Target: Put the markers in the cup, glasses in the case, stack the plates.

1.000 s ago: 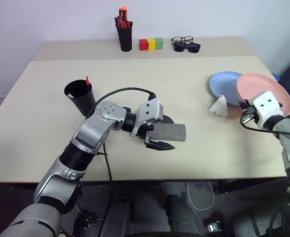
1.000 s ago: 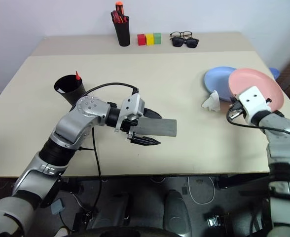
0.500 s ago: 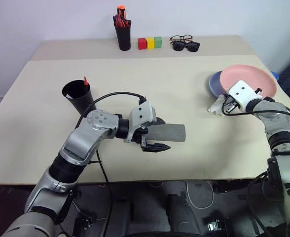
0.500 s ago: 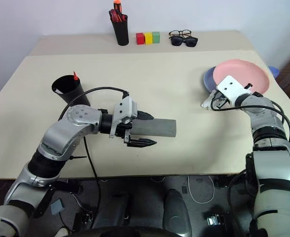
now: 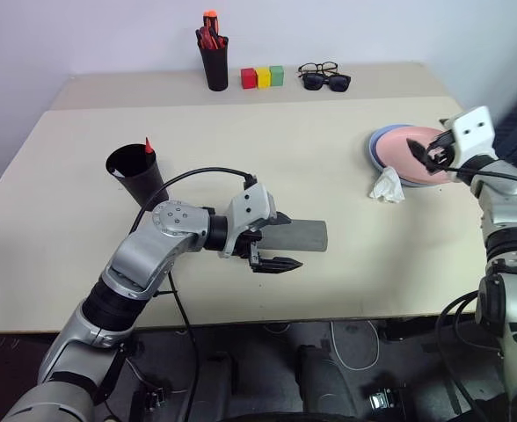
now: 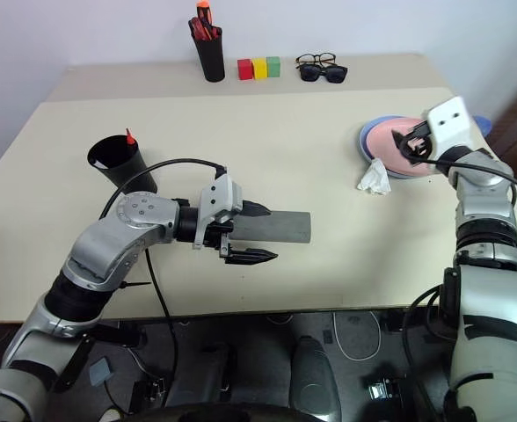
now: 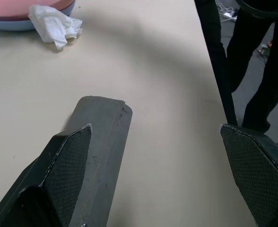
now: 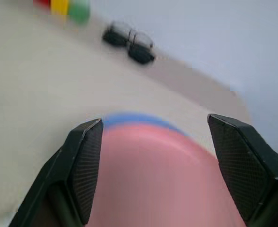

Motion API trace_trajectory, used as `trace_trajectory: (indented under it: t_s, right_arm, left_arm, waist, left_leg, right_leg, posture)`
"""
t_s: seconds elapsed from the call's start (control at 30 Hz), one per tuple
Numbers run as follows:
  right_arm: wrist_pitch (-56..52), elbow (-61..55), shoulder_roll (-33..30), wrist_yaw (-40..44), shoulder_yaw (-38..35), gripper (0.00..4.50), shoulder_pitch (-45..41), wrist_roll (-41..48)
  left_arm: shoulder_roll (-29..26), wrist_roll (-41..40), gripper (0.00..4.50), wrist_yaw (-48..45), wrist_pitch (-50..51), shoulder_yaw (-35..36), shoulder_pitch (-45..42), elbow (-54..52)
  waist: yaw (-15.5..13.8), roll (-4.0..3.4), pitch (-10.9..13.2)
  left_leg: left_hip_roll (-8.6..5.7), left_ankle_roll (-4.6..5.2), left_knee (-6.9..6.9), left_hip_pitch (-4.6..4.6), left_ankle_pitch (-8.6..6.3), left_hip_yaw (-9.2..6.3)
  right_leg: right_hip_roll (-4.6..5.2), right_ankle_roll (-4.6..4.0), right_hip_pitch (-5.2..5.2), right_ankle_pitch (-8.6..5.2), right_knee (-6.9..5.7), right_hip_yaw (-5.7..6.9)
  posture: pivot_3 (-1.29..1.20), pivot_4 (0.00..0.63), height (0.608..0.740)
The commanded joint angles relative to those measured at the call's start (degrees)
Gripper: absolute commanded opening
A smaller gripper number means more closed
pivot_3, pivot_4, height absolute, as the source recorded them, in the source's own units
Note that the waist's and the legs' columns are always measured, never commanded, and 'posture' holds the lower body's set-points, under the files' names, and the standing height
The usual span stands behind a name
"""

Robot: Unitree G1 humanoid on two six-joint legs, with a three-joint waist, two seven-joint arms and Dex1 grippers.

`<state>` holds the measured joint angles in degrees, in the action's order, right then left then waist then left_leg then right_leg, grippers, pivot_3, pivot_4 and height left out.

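The left gripper (image 5: 272,242) stood with its jaws spread wide around the case (image 5: 296,236). The closed grey case lay flat on the table (image 5: 267,149), running lengthwise out from between the fingers; in the left wrist view one finger (image 7: 65,165) lay against the case's side while the other finger (image 7: 252,165) stood well apart from it, so the jaws were not clamped on it. Beyond the case's far end, well apart from the jaws, lay a crumpled tissue (image 7: 54,29).

The right gripper (image 5: 427,151) hung above the plates with its jaws wide and nothing between them. The pink plate (image 5: 421,167) sat on the blue plate (image 5: 377,149), stacked, the blue rim showing around the pink one on the side away from the gripper. In the right wrist view the pink plate (image 8: 153,179) lay just under and ahead of the spread fingers (image 8: 82,161), clear of both. The tissue (image 5: 386,186) lay touching the stack's near edge, just beside this gripper.

The cup (image 5: 137,171) stood upright well apart from the left jaws, behind the arm, with a red marker tip (image 5: 148,144) poking above its rim. The white marker could not be made out.

At the table's far edge, well away from both sets of jaws, stood a pen holder (image 5: 214,63) with red and orange pens, three coloured blocks (image 5: 262,76), and two pairs of glasses (image 5: 324,76) together. The wire-rimmed glasses were not to be told apart anywhere.
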<state>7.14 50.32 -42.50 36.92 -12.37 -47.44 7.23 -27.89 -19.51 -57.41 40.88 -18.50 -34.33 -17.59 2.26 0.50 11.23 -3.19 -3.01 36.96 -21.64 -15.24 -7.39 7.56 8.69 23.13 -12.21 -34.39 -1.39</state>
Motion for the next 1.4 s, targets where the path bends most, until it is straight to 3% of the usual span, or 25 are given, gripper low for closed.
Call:
trace_trajectory:
  t_s: [0.03, 0.13, 0.33, 0.53, 0.83, 0.93, 1.07, 1.4]
  right_arm:
    - [-15.9, -17.4, 1.1, 0.8, -5.0, 3.57, 7.1, 9.7]
    - [-27.9, -30.2, 2.9, 0.0, -7.3, 3.57, 14.7, 15.9]
    - [-34.2, -36.1, 5.6, -2.9, -7.6, 3.57, 20.0, 18.0]
    - [-33.6, -29.9, 7.8, -2.9, -7.3, 3.57, 18.3, 17.7]
    - [-23.1, -10.1, 9.2, -2.3, -4.7, 3.57, 9.5, 12.2]
    - [-21.4, -6.7, 9.4, -1.2, -4.6, 2.26, 7.4, 11.9]
    - [-21.7, -7.5, 9.6, -0.1, -4.3, 0.09, 7.0, 12.0]
    - [-25.5, -20.1, 9.1, 2.1, -7.2, 0.03, 10.2, 16.8]
  left_arm:
    - [0.4, -0.5, 4.5, -0.6, -1.7, 0.1, -1.3, 0.5]
    - [0.7, -0.4, 4.5, -1.0, -2.4, -0.2, -2.0, 1.6]
    - [0.5, -0.5, 4.5, -1.3, -2.7, 0.1, -2.3, 1.9]
    - [-0.6, -0.8, 4.5, -0.6, -1.7, 1.3, -1.8, 1.0]
    - [-2.6, -1.9, 4.5, 1.8, 0.5, 2.9, 0.0, -2.1]
    - [-3.0, -2.3, 4.5, 2.6, 1.1, 3.3, 0.6, -3.0]
    - [-3.2, -2.7, 4.5, 3.5, 1.5, 3.5, 1.2, -3.4]
    - [-2.4, -2.9, 4.5, 4.2, 0.6, 2.8, 0.5, -2.0]
  waist:
    - [-0.1, 0.0, 0.0]
    - [-0.1, -0.01, 0.0]
    - [0.3, -0.03, 0.0]
    - [0.2, -0.02, 0.0]
    - [0.4, -0.02, 0.0]
    - [0.3, -0.02, 0.0]
    - [0.2, -0.02, 0.0]
    - [0.3, -0.02, 0.0]
  left_leg:
    - [-0.02, 0.0, 0.01, 0.0, 0.0, 0.01]
    - [-0.01, 0.01, 0.04, -0.02, 0.0, 0.0]
    - [0.0, 0.01, 0.11, 0.09, 0.0, 0.07]
    - [0.0, 0.0, 0.2, 0.16, 0.0, 0.06]
    - [0.0, 0.0, 0.19, 0.17, 0.0, 0.07]
    - [0.01, 0.0, 0.18, 0.17, 0.01, 0.06]
    - [0.0, 0.0, 0.18, 0.16, 0.01, 0.06]
    - [0.0, 0.0, 0.17, 0.15, 0.01, 0.06]
  right_leg:
    - [0.01, 0.0, 0.0, 0.0, 0.01, 0.0]
    - [0.01, 0.01, 0.02, 0.0, -0.03, 0.0]
    - [0.01, -0.01, 0.03, 0.01, -0.19, -0.03]
    - [0.0, 0.0, 0.04, -0.01, -0.49, -0.03]
    - [0.0, 0.0, 0.1, -0.01, -0.56, -0.05]
    - [0.0, 0.0, 0.11, -0.01, -0.57, -0.05]
    - [0.0, 0.0, 0.1, -0.01, -0.56, -0.05]
    - [0.0, 0.01, 0.11, -0.02, -0.56, -0.05]
  posture:
    - [0.0, 0.15, 0.74]
    - [0.0, 0.15, 0.74]
    - [0.0, 0.15, 0.74]
    - [0.0, 0.15, 0.74]
    - [0.0, 0.15, 0.74]
    - [0.0, 0.15, 0.74]
    - [0.0, 0.15, 0.74]
    - [0.0, 0.15, 0.74]
